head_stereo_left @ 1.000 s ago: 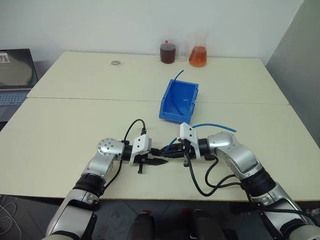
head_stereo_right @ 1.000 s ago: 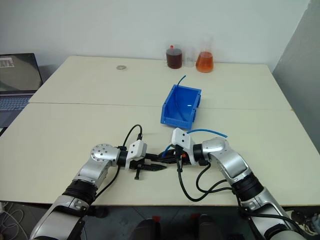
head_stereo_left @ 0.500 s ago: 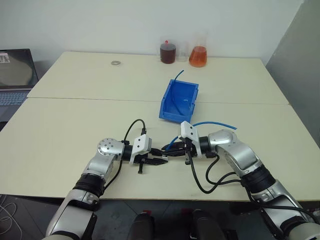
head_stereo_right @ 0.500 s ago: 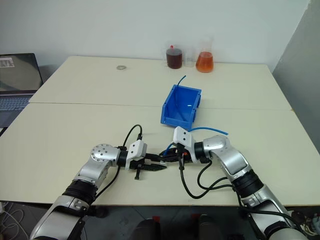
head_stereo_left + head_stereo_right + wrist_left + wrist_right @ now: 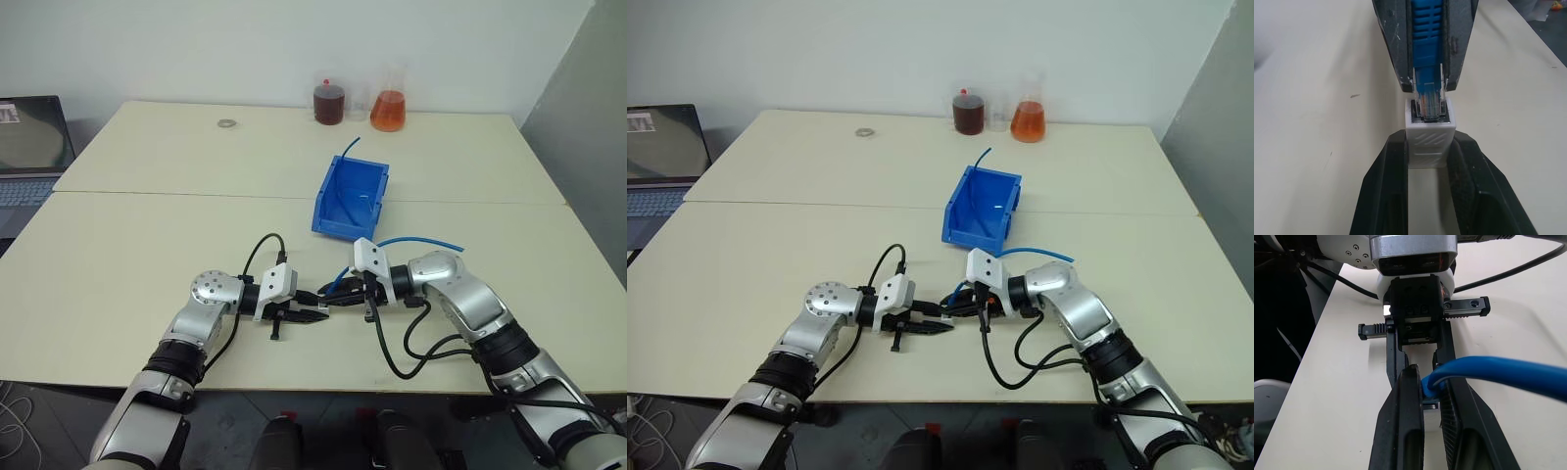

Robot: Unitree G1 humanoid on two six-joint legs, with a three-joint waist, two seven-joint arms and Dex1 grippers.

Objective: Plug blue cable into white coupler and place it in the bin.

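While the left gripper (image 5: 312, 317) clamps the white coupler (image 5: 1430, 131) low over the table (image 5: 147, 245), its socket faces straight toward the right gripper (image 5: 333, 299). That one is clenched on the blue cable (image 5: 1427, 32), plug and socket sharing one long axis, the clear plug's tip just inside the opening, probably not seated. Beyond them, well apart, the bin (image 5: 377, 186) waits.
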